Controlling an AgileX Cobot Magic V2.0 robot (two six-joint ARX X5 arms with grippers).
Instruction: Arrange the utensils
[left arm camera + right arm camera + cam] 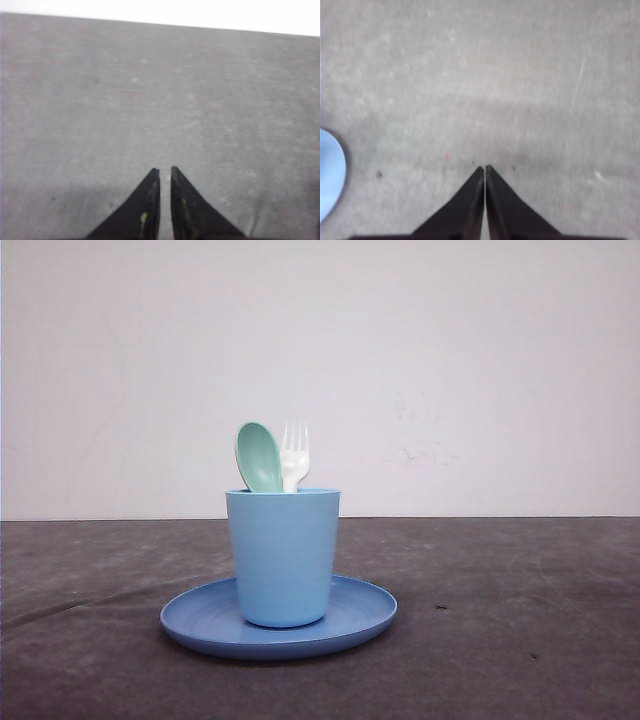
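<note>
Your mint-green spoon [259,456] and small white fork [295,455] both stand in the light blue cup [283,556], heads up above its rim. The spoon's oval bowl leans a little to the left; the fork's four tines rise just beside it on the right, the two touching or nearly so. The cup sits upright on the round blue plate [356,618], slightly toward the plate's back, and the plate rests on the dark grey table [520,620] before a plain white wall [480,360]. You can read no brand, label or writing on any of these pieces.

Your left gripper [164,171] hangs over bare grey tabletop with its black fingertips drawn almost together, a thin slit between them and nothing gripped. Your right gripper [485,169] has its tips pressed together, also holding nothing, above the table; the plate's blue edge [330,175] shows off to one side, well apart from the fingers.
</note>
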